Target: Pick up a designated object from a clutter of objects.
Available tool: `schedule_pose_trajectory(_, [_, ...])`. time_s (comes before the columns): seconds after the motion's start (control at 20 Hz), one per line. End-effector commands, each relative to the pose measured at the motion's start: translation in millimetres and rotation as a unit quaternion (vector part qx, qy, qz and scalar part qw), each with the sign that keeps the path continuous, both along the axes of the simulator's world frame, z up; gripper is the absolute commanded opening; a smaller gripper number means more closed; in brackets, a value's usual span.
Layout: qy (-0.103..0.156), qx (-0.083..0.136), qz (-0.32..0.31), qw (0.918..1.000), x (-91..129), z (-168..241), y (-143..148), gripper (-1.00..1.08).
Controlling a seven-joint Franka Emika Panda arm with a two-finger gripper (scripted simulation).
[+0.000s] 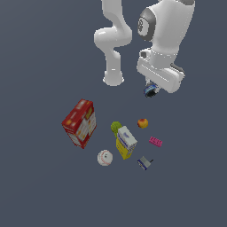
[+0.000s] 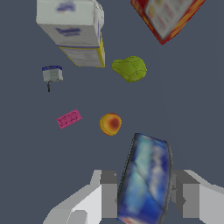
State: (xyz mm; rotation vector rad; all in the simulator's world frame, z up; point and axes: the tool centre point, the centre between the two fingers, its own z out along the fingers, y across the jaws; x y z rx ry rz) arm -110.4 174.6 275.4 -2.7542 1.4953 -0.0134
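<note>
Claw (image 2: 146, 192) raised above the clutter, clamping the blue-rimmed piece (image 2: 146, 175).

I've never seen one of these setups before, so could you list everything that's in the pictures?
Red carton: one, red, farthest to the exterior view's left.
Yellow-white box: one, middle of the clutter.
Green lump: one, green, near the box.
White baseball: one, near the box.
Orange fruit: one, orange-red, apart.
Pink brick: one, flat on the floor.
Grey-blue boxy piece: one, white face.
Blue-rimmed dark piece: one, lifted, between the fingers.
Gripper: shut on that piece.
Arm: one, white.
</note>
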Motion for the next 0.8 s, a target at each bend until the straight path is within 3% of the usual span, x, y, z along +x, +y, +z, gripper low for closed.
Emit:
schedule_pose_trajectory(0.0, [0.001, 0.000, 0.000, 1.0000, -9.4, 19.9, -1.0, -1.00])
schedule_pose_trajectory(0.75, [0.005, -0.001, 0.001, 1.0000, -35.3, 83.3, -3.3, -1.00])
